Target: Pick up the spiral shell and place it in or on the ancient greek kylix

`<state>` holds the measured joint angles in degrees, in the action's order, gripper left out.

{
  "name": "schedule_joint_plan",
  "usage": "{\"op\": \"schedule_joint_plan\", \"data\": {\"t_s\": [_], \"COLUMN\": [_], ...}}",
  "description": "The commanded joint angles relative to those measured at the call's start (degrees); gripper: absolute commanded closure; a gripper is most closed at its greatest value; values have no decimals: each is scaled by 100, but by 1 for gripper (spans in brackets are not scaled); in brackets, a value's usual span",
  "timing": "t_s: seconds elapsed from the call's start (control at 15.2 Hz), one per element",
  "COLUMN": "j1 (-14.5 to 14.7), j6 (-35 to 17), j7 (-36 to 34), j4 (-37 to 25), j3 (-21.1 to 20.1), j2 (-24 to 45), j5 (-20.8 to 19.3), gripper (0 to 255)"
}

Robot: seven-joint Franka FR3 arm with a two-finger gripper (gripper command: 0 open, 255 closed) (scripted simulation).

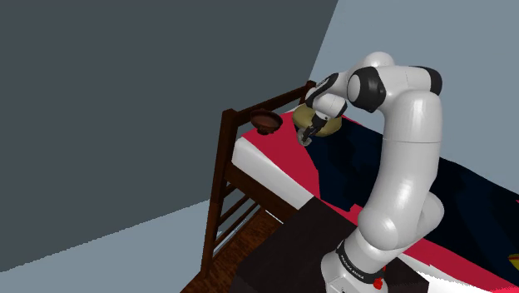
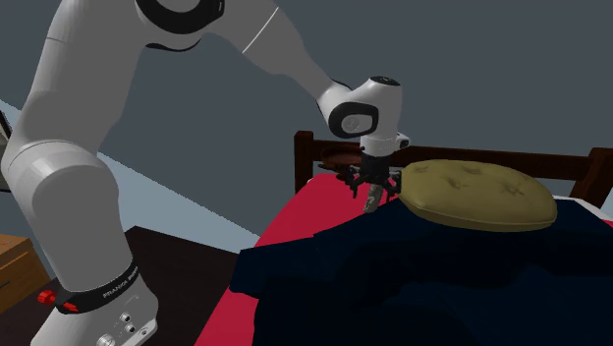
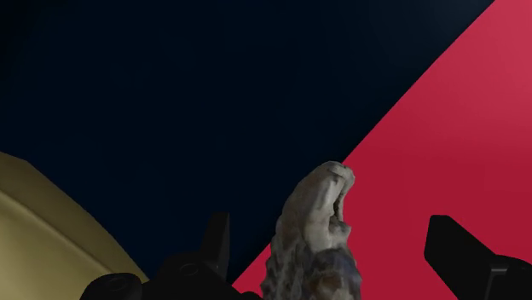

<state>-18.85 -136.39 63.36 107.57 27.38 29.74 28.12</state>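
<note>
The gripper (image 3: 328,232) is low over the bed, right beside the olive pillow (image 2: 481,195). Its two black fingers are spread wide, and the spiral shell (image 3: 311,230), pale and knobbly, stands between them with a gap on either side, so I'd say nothing is pinched yet. The shell sits right where the dark navy blanket (image 3: 213,85) meets the red sheet (image 3: 460,128).

The kylix (image 1: 265,121), a shallow dark brown bowl, waits at the bed's corner by the wooden bed frame (image 1: 220,183), near the gripper but clearly apart from it, and I can't see anything in it.

By my reckoning we're early: the hand is lined up on the shell, but the squeeze, the lift, the short carry to the bowl and the drop are all to come.
</note>
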Motion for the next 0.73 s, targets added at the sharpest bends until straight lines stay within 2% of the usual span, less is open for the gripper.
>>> {"op": "schedule_joint_plan", "data": {"t_s": [0.0, 0.2, 0.26, 0.66], "j1": [-5, -5, -5, -5], "j6": [-5, -5, -5, -4], "j7": [5, 5, 5, 5], "j4": [-4, -4, -4, -3], "j3": [-4, -4, -4, -3], "j2": [9, 9, 8, 7], "j5": [6, 6, 6, 6], "gripper": [0, 0, 255, 255]}}
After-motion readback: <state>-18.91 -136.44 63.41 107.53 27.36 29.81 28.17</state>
